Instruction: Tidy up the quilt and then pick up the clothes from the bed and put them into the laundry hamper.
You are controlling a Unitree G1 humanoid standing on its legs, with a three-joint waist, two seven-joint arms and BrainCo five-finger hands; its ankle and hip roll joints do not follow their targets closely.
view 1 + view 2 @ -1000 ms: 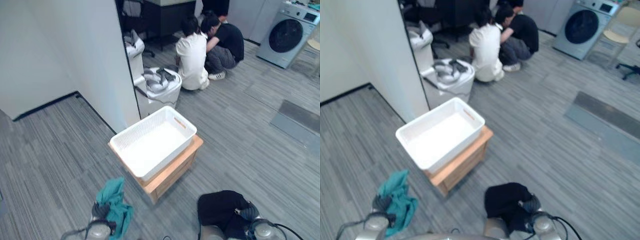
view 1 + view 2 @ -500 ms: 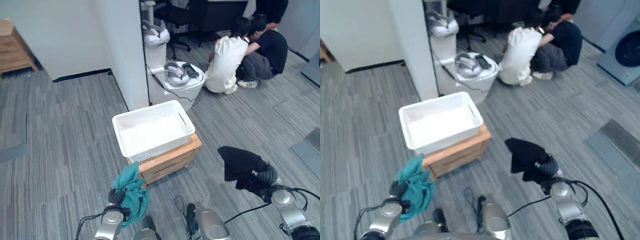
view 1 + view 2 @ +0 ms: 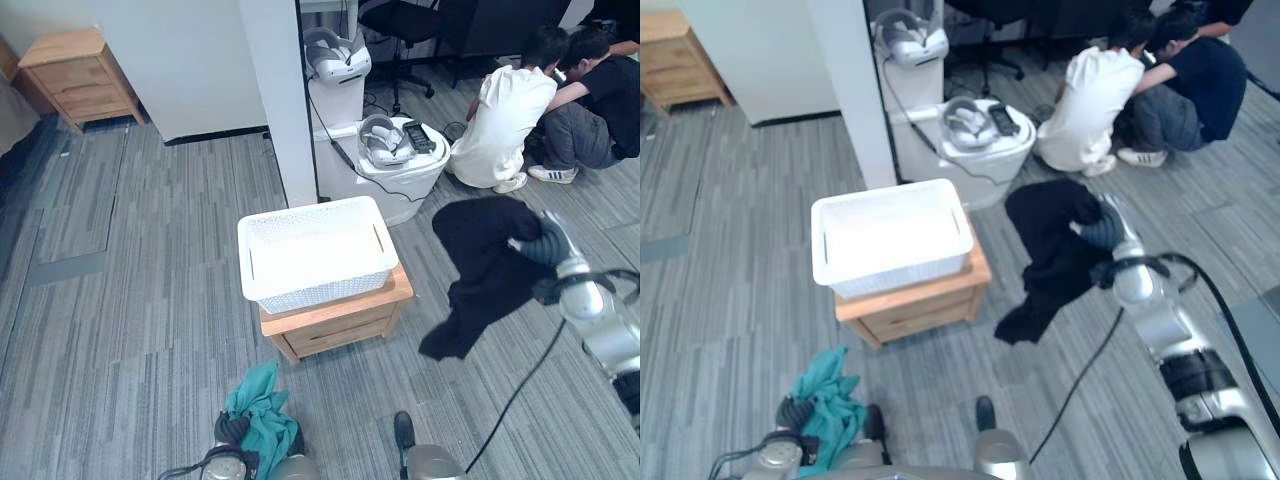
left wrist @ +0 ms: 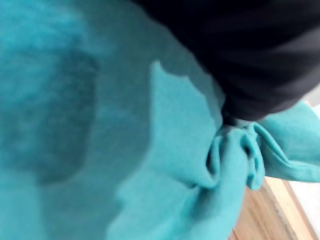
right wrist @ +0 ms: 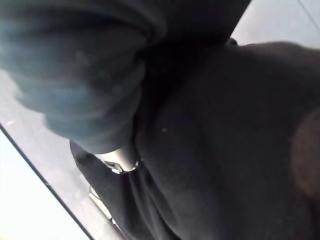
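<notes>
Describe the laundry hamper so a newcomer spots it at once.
Start at the white pillar mid-room; just in front stands a low wooden stand. The hamper is the white, perforated rectangular basket on top of it, open and holding nothing, unlike the round white tub behind, which carries headsets.

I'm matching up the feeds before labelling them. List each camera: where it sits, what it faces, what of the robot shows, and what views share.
Left eye view: on the head, looking down at the white hamper on a wooden stand; right hand holds a black garment, left hand a teal garment.
Right eye view: beside it, same scene; two people crouch behind.
Left wrist view: on the left wrist, close on teal cloth.
Right wrist view: on the right wrist, close on black cloth.
Shared: both eyes show hamper and both garments.
</notes>
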